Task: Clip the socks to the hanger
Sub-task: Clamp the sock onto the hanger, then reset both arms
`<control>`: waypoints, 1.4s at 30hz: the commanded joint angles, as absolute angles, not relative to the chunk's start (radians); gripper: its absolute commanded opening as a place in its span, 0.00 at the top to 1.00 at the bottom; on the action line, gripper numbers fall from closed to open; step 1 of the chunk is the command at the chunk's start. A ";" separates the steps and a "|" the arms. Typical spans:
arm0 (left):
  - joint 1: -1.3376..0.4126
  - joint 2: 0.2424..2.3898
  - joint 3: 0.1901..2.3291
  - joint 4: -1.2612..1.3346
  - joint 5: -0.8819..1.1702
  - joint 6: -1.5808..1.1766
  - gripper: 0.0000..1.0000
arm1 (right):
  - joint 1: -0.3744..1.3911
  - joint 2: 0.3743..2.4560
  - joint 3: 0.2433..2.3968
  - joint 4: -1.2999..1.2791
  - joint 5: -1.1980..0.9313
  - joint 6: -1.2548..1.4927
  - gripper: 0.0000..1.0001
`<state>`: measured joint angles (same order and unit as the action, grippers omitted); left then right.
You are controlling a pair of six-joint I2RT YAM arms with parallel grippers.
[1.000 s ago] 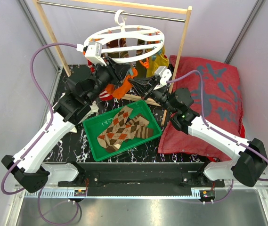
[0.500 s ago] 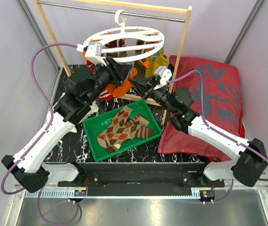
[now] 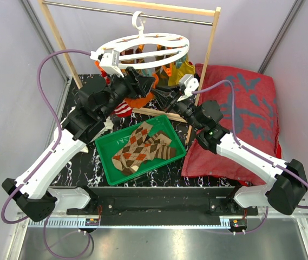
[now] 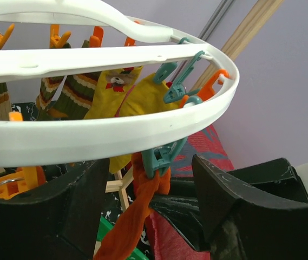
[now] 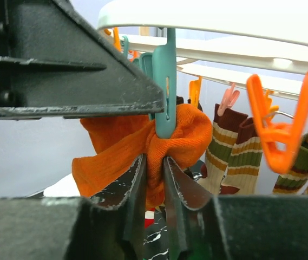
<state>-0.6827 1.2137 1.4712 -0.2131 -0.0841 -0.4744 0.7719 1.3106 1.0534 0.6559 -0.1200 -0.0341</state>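
Lowest in the overhead view, a green tray [image 3: 103, 162] sat on the tabletop [image 3: 83, 162] with the argyle socks [image 3: 143, 146] lying loose in it, so the job looked partway done. Above it, at mid-frame, both hands met under the near rim of the hanger [image 4: 116, 132]. The right hand [image 5: 155, 162] pointed up at the orange sock [image 5: 116, 146]; its fingers [image 5: 135, 187] stood narrowly parted with a fold of cloth between them, and whether they pinched it or merely flanked it could not be told. Right above them a teal clip [image 5: 164, 92] was closed on the bunched sock, which drooped toward the frame's left. The left hand [image 4: 149, 161] was spread wide and held nothing, one finger either side of that clip, touching neither it nor the sock. The step in hand seemed to be the release. Done well, the right hand would part fully before backing off, then drop straight down the sock's line, since sideways drag could pull the cloth from the clip or set the ring swinging; the left hand would need to sink clear of the white rim before turning away. Farther back, striped socks [image 5: 224, 146] and yellow socks [image 4: 116, 92] hung from other clips, and the hanger's hook sat on the rod of the wooden rack [image 3: 209, 49] at the frame's top.
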 commanded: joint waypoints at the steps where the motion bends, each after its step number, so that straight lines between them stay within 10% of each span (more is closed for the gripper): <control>1: -0.683 1.195 1.503 -0.202 -0.109 -0.448 0.34 | 0.764 1.302 1.091 0.654 -0.075 -0.051 0.70; 25: -0.660 1.195 1.506 -0.215 -0.140 -0.430 0.32 | 0.762 1.158 1.080 0.312 -0.006 -0.058 0.07; 42: -0.644 1.181 1.505 -0.225 -0.141 -0.428 0.31 | 0.588 1.118 1.158 0.120 -0.106 0.063 0.04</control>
<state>-0.6525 1.2125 1.4712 -0.2531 -0.1169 -0.4435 0.6277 1.1473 1.1072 0.1307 -0.0628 0.0093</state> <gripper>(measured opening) 0.683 0.956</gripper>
